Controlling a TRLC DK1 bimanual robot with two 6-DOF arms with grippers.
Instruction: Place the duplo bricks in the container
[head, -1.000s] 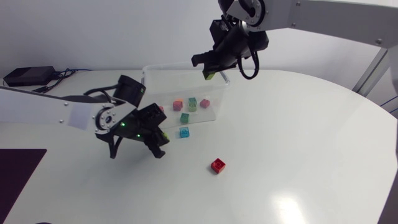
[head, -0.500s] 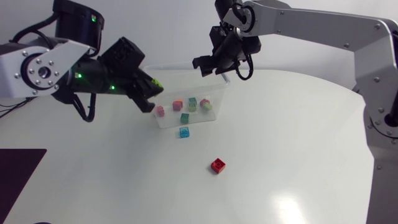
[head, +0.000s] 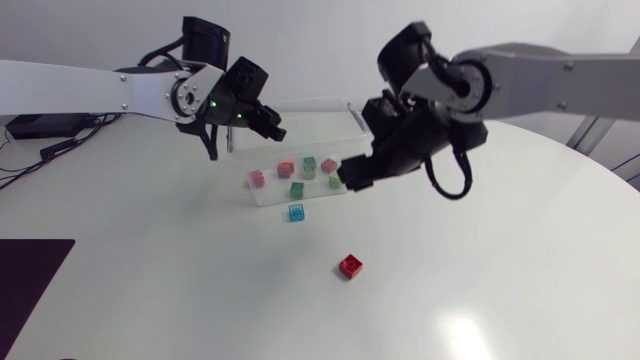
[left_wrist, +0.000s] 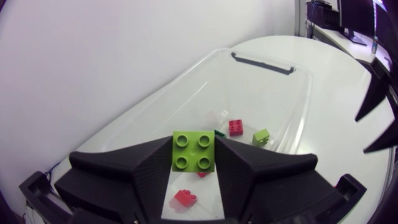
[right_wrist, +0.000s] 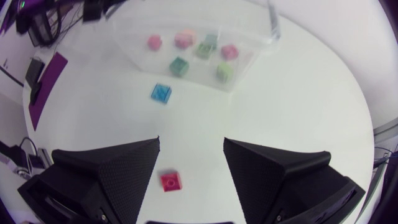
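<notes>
Over the container's (head: 300, 104) rear left corner the left hand (head: 268, 122) now hangs high, up from the tabletop (head: 500, 250) where it was a second ago. It pinches a green brick (left_wrist: 194, 151): square, four round studs, glossy plastic. Right hand (right_wrist: 191, 143) has left the container's rim and moves well above the tabletop by its front right corner, fingers spread. A lime brick (head: 335, 181), not there before, lies inside among seven others. Container is a clear thin plastic tub with rounded corners and a dark handle clip. Blue brick (head: 296, 212), translucent, lies on the tabletop just in front of it; red brick (head: 350, 266), opaque, farther out. Tabletop is white, smooth, slightly shiny.
</notes>
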